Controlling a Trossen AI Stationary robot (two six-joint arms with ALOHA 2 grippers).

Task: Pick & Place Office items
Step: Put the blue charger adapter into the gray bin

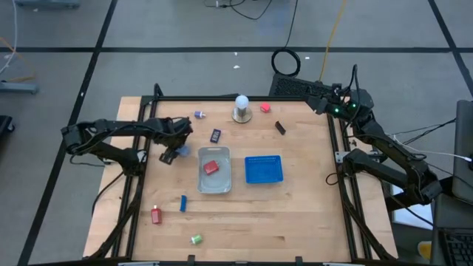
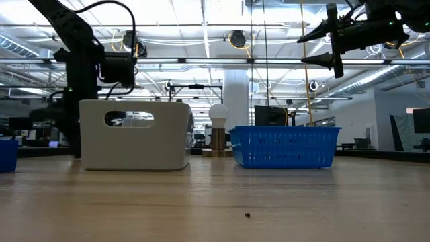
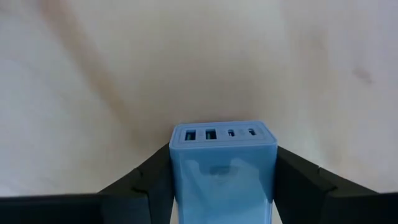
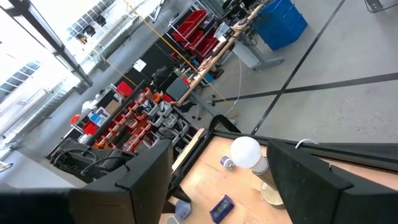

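Look at the wooden desk (image 1: 295, 192) first: your left arm reaches across its left side, and your right arm waits high up over the far right corner with its right hand (image 4: 217, 180) spread apart and holding nothing. In the middle sit the clear tray (image 1: 214, 182), with one red item (image 1: 211, 168) inside, and the blue basket (image 1: 264, 169) beside it. Your left hand (image 3: 222, 186) is clamped on a light blue charger block (image 3: 222, 171), just left of the tray and nearer to it than the right hand is. The block's long side points straight out between the fingers (image 3: 146, 186), port end forward. The tray lies to the right of this hand, so I think you should carry the block that way.
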